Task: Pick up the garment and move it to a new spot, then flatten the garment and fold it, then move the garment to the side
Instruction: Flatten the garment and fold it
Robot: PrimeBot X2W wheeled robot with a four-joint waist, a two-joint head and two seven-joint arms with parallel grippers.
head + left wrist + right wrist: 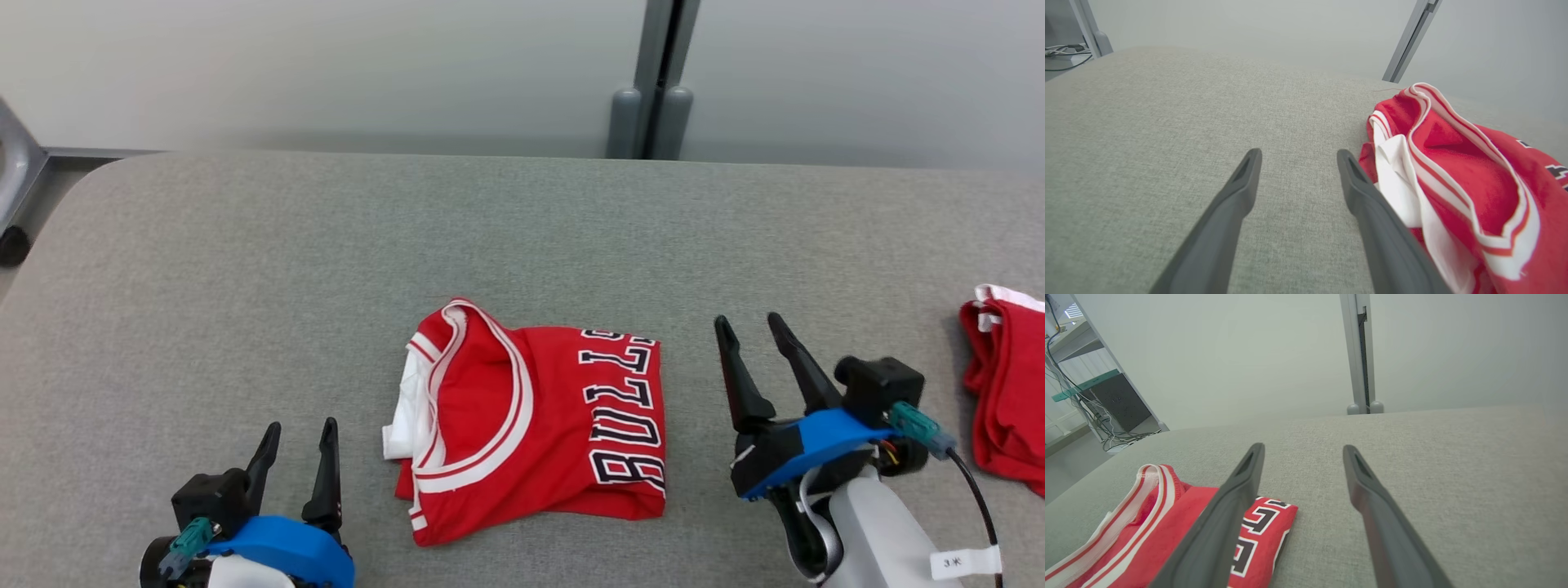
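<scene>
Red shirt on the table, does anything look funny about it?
A little. The red shirt is folded, but some white cloth sticks out past its collar edge on the robot's left, so the fold looks untidy.

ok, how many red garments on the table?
2. Folded jersey at centre; a second red garment at far right, cut off by the frame. More may lie beyond.
</scene>
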